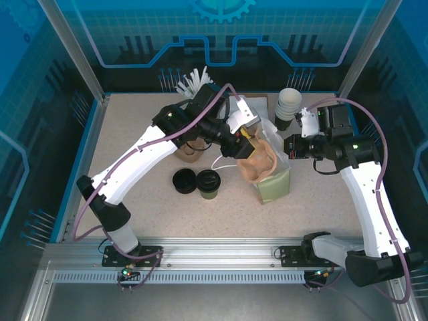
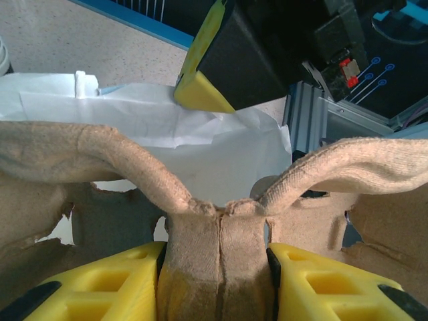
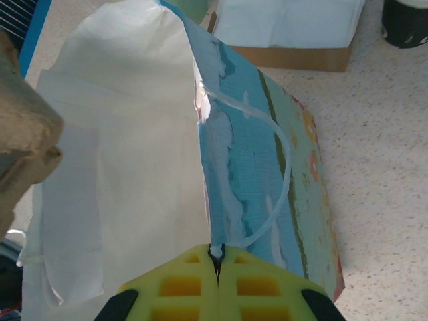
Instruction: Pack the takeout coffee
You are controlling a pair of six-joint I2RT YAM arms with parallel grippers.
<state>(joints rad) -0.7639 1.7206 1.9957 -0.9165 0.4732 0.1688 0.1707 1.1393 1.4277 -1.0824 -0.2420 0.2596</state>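
The takeout coffee (image 1: 208, 184), a small olive-sided cup with a black lid, stands on the table left of the bag. My left gripper (image 1: 244, 148) is shut on the middle rib of a brown pulp cup carrier (image 2: 221, 247), its yellow fingers (image 2: 314, 281) pressing both sides. It holds the carrier (image 1: 257, 160) over the mouth of the paper bag (image 1: 275, 186). My right gripper (image 3: 217, 254) is shut on the bag's top edge by the white handle (image 3: 281, 167), keeping the white inside (image 3: 120, 167) spread. The carrier hides part of the bag.
A black round lid (image 1: 184, 180) lies just left of the coffee. A stack of white cups (image 1: 289, 103) stands at the back right, a tumbler of white sticks (image 1: 194, 83) at the back. A brown box of white napkins (image 3: 287, 30) sits behind the bag.
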